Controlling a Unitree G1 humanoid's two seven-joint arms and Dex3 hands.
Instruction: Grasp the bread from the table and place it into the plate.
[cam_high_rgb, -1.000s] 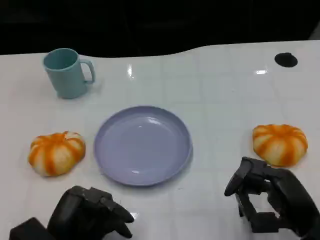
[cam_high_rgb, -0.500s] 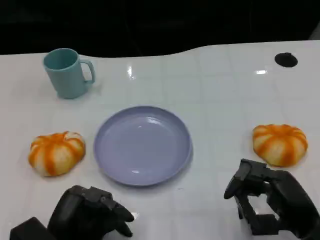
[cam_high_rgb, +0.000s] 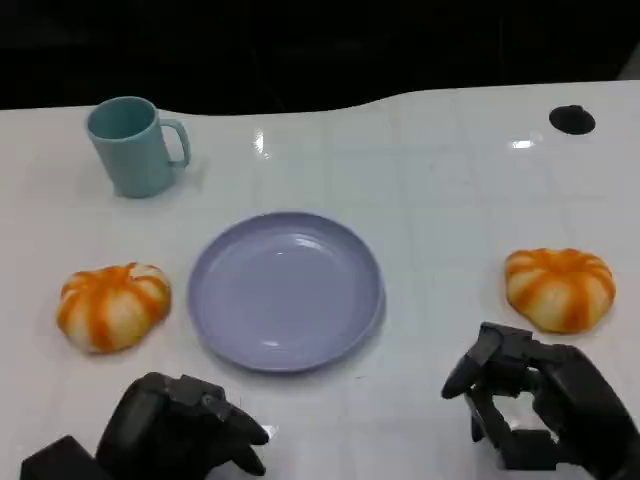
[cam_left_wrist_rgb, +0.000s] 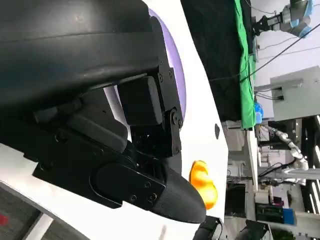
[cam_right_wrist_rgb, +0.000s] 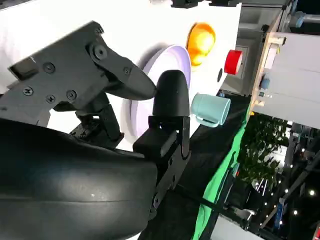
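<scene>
While the right robot hand (cam_high_rgb: 525, 405) hangs empty, bread (cam_high_rgb: 559, 288) lies just beyond it.

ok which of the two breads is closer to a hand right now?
The bread on the robot's right: it lies just beyond the right hand, whereas the other bread sits farther from the left hand.

You will find no readable text, label, brand, number or sign anywhere here, whether on the table or beyond it.
</scene>
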